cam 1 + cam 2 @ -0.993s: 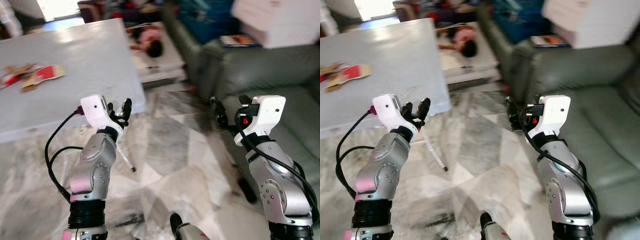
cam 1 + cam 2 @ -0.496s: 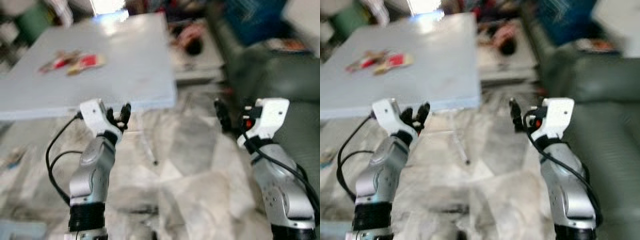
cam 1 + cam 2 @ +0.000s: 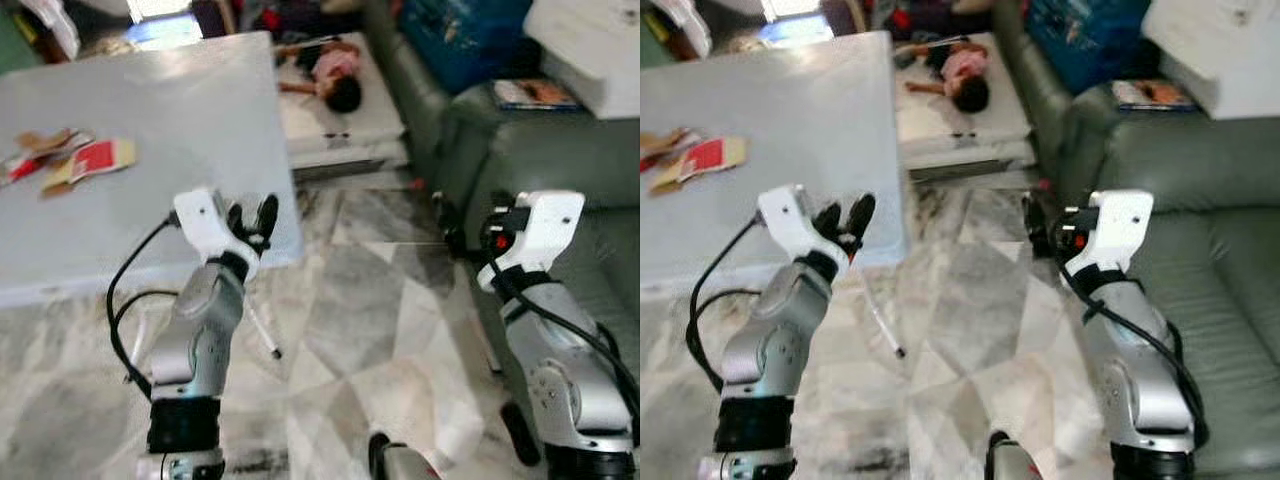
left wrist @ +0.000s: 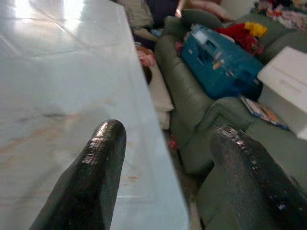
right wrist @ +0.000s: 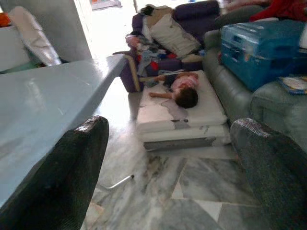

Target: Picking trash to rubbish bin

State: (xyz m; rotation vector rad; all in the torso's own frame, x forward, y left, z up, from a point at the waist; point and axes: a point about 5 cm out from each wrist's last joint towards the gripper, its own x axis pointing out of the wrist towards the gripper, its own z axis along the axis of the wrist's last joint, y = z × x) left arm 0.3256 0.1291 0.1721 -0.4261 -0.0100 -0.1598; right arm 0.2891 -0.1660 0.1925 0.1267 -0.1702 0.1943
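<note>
Red and tan paper scraps [image 3: 85,160] lie on the left part of the pale grey table [image 3: 170,110]. A thin white table leg stands on the marble floor below the table's near corner; the right wrist view has the leg [image 5: 115,182] too. My left gripper [image 3: 252,213] is raised in front of that corner, open and holding nothing; in its wrist view the fingers [image 4: 98,172] frame the table edge. My right gripper [image 3: 445,222] is held up beside the sofa, open and holding nothing, its fingers [image 5: 72,177] spread wide.
A green sofa [image 3: 560,150] runs along the right, bearing a blue case [image 3: 455,40], a white box [image 3: 590,45] and a magazine [image 3: 530,93]. A small figure in pink [image 3: 335,78] lies on a white mattress [image 3: 345,125] beyond the table. Marble floor lies between table and sofa.
The camera has swung and the blur has cleared, so the table and sofa sit differently in the picture. Both arms have shifted and turned a little, still raised with open fingers.
</note>
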